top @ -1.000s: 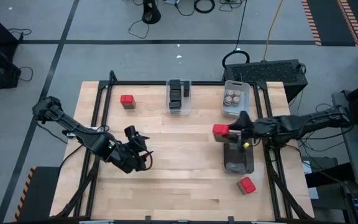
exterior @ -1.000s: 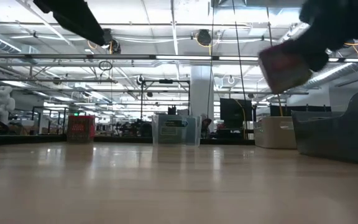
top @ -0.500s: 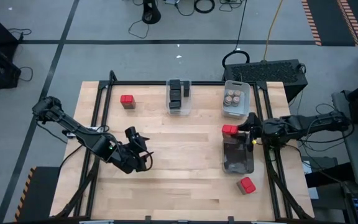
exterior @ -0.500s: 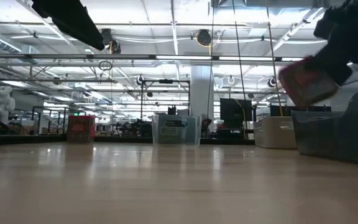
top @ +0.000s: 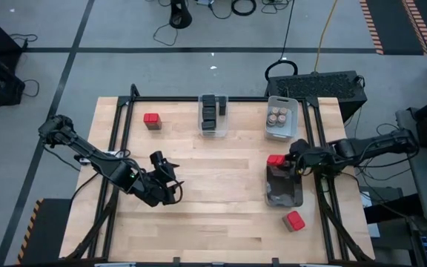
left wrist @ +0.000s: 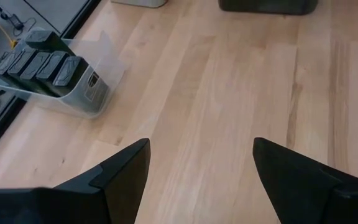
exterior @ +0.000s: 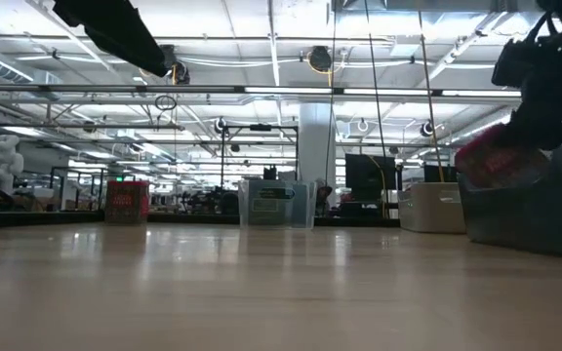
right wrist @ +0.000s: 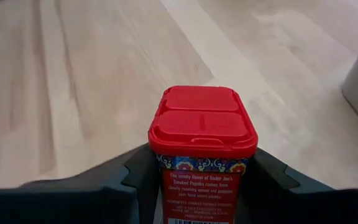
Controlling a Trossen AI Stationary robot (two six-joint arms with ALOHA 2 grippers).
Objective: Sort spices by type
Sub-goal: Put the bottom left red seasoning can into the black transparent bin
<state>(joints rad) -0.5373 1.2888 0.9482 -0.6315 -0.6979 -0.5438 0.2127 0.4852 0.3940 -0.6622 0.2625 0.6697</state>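
Right end effector (right wrist: 202,180) is clamped on a red tin (right wrist: 202,143), one finger on each side of the body; red flip lid sticks out past the fingertips, so the tin's long axis runs straight out along the end effector's line, label facing the wrist camera. In the overhead view the same red tin (top: 276,159) sits at the 12 o'clock end of the dark bin (top: 285,193), at the right end effector's (top: 291,156) 9 o'clock; long axis hard to judge from above. Table-level view shows the tin (exterior: 501,159) tilted, held at the bin's (exterior: 530,210) rim height, off the tabletop (top: 213,200). Left end effector (top: 170,182) is over bare wood at roughly 8 o'clock from tabletop centre, fingers (left wrist: 114,180) spread wide, holding nothing; only wood between them in its wrist view. Other spices: one red tin (top: 152,120) alone at 10 o'clock on the tabletop, another red tin (top: 294,220) on the wood just past the dark bin's 6 o'clock end. Dark tins (top: 213,110) sit in a row inside a clear bin (top: 214,130) at 12 o'clock; left wrist view shows the same dark tins (left wrist: 45,64) side by side, tops up. Round tan-topped jars (top: 279,116) are grouped in a pale bin (top: 280,133) at 1 o'clock, directly 12 o'clock of the held tin.
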